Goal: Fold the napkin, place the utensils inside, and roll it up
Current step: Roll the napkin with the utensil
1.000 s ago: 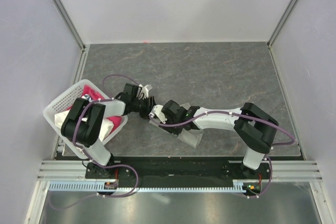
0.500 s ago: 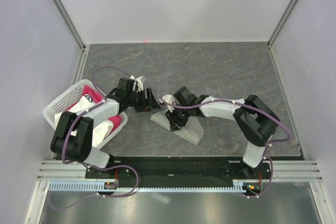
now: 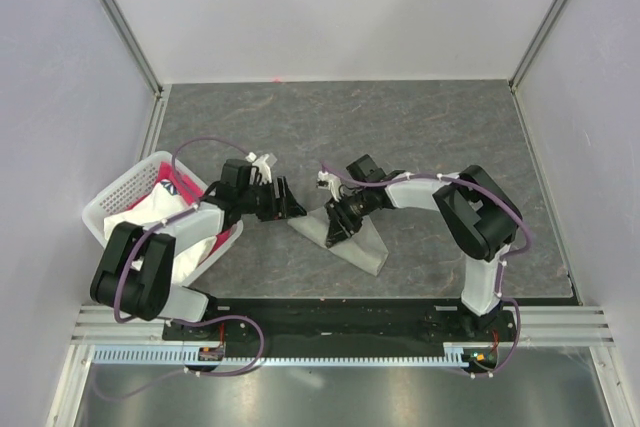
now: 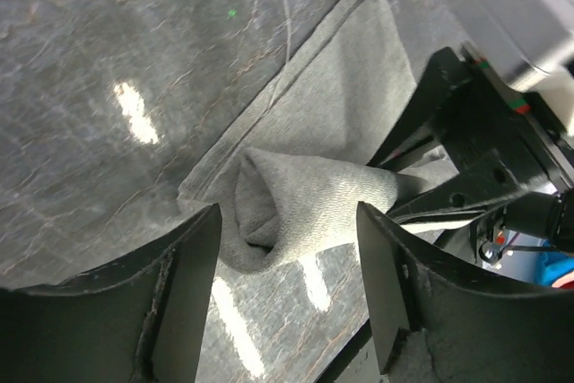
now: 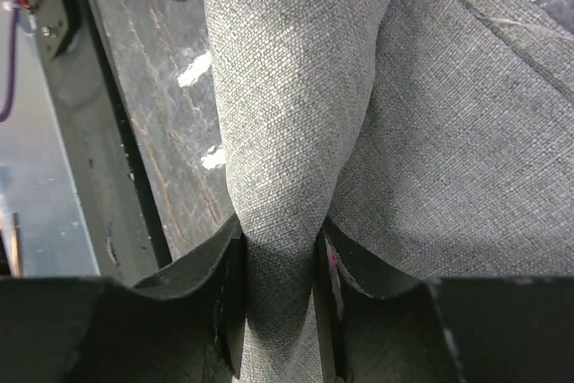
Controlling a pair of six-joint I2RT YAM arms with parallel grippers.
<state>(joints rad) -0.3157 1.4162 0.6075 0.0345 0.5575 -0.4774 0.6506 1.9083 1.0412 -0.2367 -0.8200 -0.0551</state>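
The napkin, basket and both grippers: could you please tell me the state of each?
napkin: partly rolled, the roll lying on its flat remainder.
left gripper: open, facing the roll's end.
right gripper: shut on the napkin roll.
basket: upright, holding pink cloth and white cloth.
utensils: not visible.

Top camera: fixed high behind my two bases, looking down over the whole dark grey stone-patterned table (image 3: 430, 127). My left wrist camera: low, slanting across that table, near the grey-green cloth napkin (image 4: 305, 199). My right wrist camera: pressed very close on it. All three views share the napkin.
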